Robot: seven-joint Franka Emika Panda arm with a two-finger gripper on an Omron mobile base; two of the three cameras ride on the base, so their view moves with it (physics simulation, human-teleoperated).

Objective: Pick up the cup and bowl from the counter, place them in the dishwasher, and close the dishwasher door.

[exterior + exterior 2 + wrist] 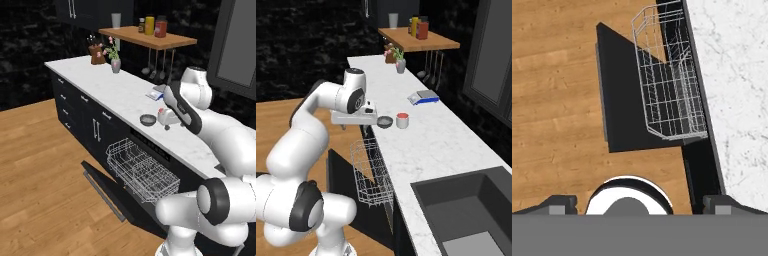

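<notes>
The cup [402,120] stands on the white desk [426,145], close to its front edge. The bowl [385,121] sits just beside the cup, on its left in the right base view, even nearer the edge. Both are upright and nothing is holding them. Right below them the dishwasher [165,167] is open. Its white wire rack [141,170] is pulled out, and the dishwasher door [107,187] hangs part-way open, slanting over the wooden floor [40,165]. The pincer [639,202] hangs out past the desk edge, well away from the bowl, and looks down at the rack and door. Its two tips are wide apart and hold nothing. Farther along the desk lie a blue and grey flat thing [423,97] and a vase with flowers [400,64].
</notes>
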